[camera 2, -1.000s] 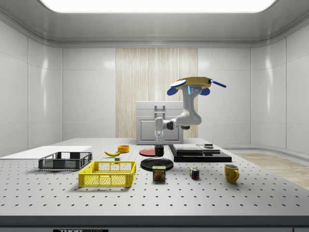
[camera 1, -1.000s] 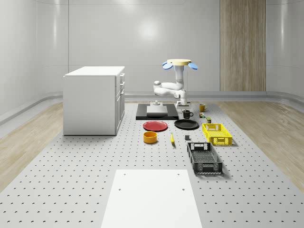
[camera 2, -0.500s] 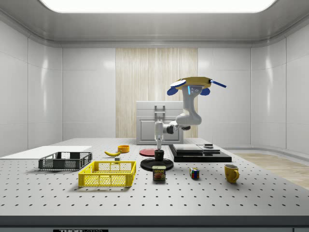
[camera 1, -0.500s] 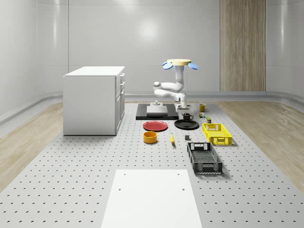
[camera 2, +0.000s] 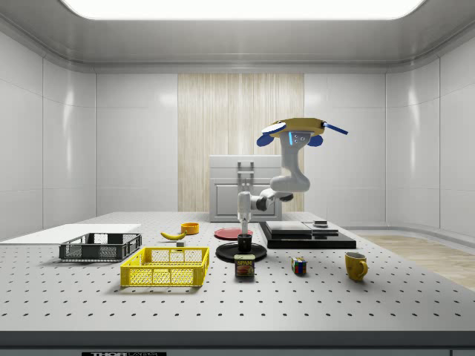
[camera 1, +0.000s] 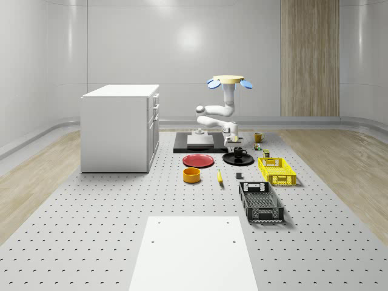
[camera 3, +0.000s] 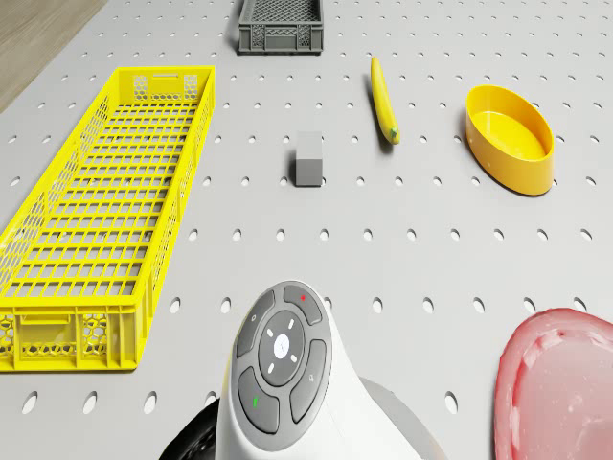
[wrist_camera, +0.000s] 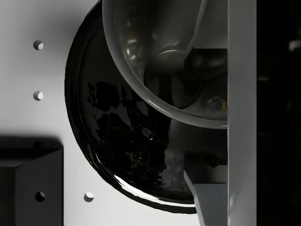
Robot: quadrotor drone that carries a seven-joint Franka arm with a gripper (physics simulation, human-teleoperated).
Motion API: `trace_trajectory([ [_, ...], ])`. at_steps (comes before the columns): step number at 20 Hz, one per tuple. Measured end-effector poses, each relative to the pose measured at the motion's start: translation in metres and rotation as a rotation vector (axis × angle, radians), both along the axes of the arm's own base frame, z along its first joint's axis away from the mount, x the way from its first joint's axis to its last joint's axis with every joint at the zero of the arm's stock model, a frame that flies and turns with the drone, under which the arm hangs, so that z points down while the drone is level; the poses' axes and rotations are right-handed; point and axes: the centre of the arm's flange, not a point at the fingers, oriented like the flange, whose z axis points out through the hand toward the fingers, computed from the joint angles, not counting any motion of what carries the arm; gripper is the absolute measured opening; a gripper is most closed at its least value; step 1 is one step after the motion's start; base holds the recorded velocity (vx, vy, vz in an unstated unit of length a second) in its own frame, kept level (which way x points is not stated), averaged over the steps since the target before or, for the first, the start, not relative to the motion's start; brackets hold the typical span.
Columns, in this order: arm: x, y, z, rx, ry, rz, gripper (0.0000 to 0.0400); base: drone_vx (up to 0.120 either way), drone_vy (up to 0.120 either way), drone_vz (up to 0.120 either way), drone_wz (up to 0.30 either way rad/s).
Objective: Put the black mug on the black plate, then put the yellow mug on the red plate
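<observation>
Robot arm's pincer (camera 2: 243, 228) grips the black mug (camera 2: 244, 242) set on the black plate (camera 2: 241, 254)

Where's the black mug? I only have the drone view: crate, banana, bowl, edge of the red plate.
Observer: In the side view the black mug is over the middle of the black plate and looks set down on it.
Operator: Gripper?
Observer: The gripper is directly above the mug, pointing straight down. The drone hovers high, off to the side view's right of it.
Operator: Yellow mug?
Observer: The yellow mug stands on the table, well apart from the red plate.
</observation>
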Motion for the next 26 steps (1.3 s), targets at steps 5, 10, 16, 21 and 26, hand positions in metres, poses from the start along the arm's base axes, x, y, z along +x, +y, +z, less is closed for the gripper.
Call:
trace_trajectory([
  [5,0.0,0.0,-0.011,0.0,0.0,0.0,0.0364,0.0,0.0,0.0,0.0],
  [10,0.0,0.0,-0.03,0.0,0.0,0.0,0.039,0.0,0.0,0.056,0.0],
  [16,0.0,0.0,-0.042,0.0,0.0,0.0,0.0398,0.0,0.0,0.12,0.0],
  [21,0.0,0.0,-0.045,0.0,0.0,0.0,0.0399,-0.072,0.096,0.056,0.0],
  [26,0.0,0.0,-0.046,0.0,0.0,0.0,0.04,-0.12,0.12,0.0,0.0],
])
